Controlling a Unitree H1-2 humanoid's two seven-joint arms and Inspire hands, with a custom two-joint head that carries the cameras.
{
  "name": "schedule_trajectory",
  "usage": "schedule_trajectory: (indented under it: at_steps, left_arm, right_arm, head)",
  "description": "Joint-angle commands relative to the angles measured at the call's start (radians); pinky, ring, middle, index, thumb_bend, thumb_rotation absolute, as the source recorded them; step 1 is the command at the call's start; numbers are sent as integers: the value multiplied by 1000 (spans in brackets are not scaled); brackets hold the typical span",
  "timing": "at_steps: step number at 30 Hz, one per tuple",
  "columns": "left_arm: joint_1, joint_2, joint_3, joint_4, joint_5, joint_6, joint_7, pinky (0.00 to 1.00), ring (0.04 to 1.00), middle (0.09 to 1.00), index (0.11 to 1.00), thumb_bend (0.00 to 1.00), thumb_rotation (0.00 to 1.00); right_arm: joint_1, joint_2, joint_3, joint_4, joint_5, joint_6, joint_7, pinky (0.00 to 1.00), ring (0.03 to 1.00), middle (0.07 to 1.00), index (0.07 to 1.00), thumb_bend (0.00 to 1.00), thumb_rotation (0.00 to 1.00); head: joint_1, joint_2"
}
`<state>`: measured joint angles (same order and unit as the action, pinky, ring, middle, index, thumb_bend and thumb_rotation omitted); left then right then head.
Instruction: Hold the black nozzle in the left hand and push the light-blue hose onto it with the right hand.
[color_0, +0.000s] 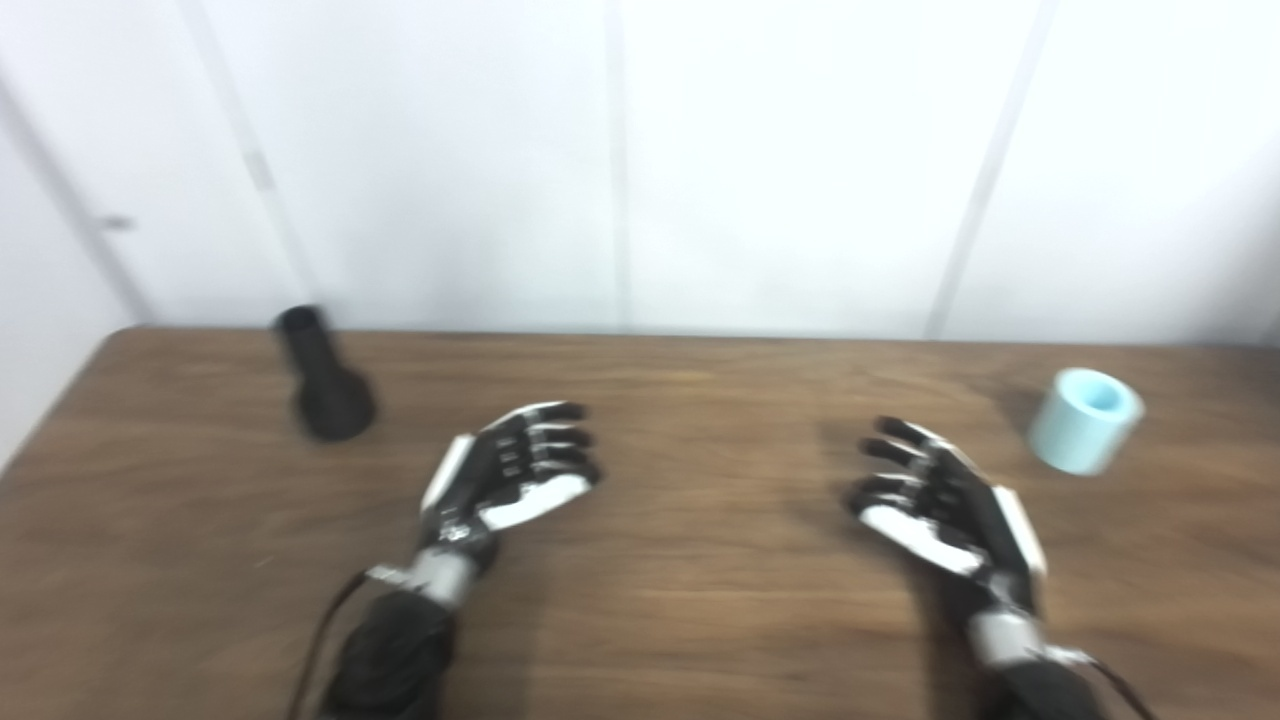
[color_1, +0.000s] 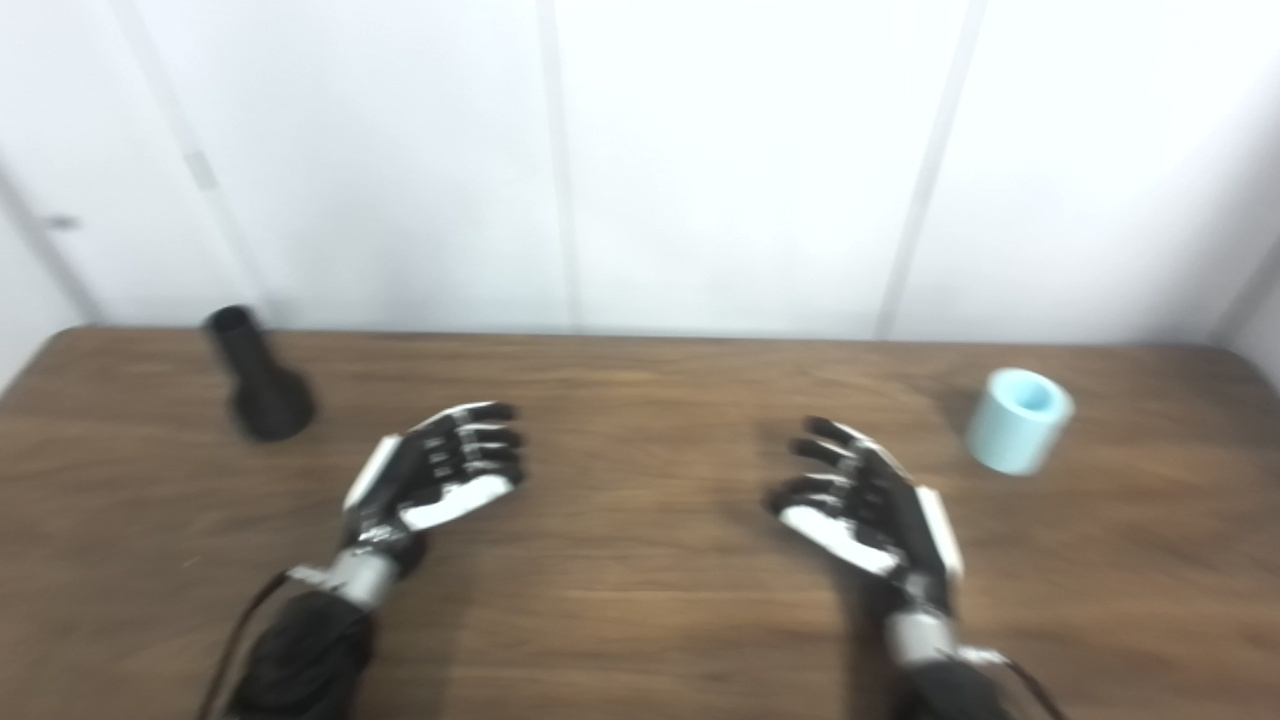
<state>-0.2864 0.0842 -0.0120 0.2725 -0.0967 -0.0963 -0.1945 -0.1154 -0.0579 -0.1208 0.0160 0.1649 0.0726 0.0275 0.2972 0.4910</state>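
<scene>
We find both hands raised over a dark wooden table (color_0: 680, 600), palms turned inward toward each other, and both views are somewhat blurred. The left hand (color_0: 515, 470) sits left of centre with its fingers (color_0: 555, 435) extended and slightly spread, holding nothing; its thumb lies along the lower edge of the palm. The right hand (color_0: 940, 500) sits right of centre in a mirrored pose, fingers (color_0: 895, 450) likewise apart and lightly curled, also holding nothing. We note a clear gap of bare tabletop between the two hands. The black nozzle (color_0: 320, 375) stands upright on the table near the far left corner, well apart from the left hand; its narrow end points up and its wider flared end is down on the table. The light-blue hose (color_0: 1085, 420), a short, thick-walled tube piece, rests on the table near the far right edge, its open end facing straight up, beyond and to the outside of the right hand and not touching it. Behind the table we see a white panelled wall (color_0: 640, 160) with thin vertical seams.
</scene>
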Motion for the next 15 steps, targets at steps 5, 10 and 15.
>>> schedule_trajectory:
  at_steps: [5, 10, 15]
  left_arm:
    - [18, -58, -25, 139, 47, -58, 42, 474, 583, 624, 687, 682, 69]
    - [12, -65, -35, 155, 95, -100, 75, 518, 580, 611, 676, 698, 68]
    - [15, -67, -28, 109, 141, -162, 124, 569, 613, 658, 681, 737, 89]
  right_arm:
    - [-14, -16, -24, -58, 20, 87, -17, 443, 579, 728, 788, 530, 36]
    - [-8, -15, -14, -85, -29, 97, -46, 379, 528, 694, 761, 545, 39]
    - [2, -6, -10, -135, -41, 135, -58, 379, 522, 678, 743, 544, 2]
  head:
    - [98, -33]
    - [98, -36]
    - [103, -41]
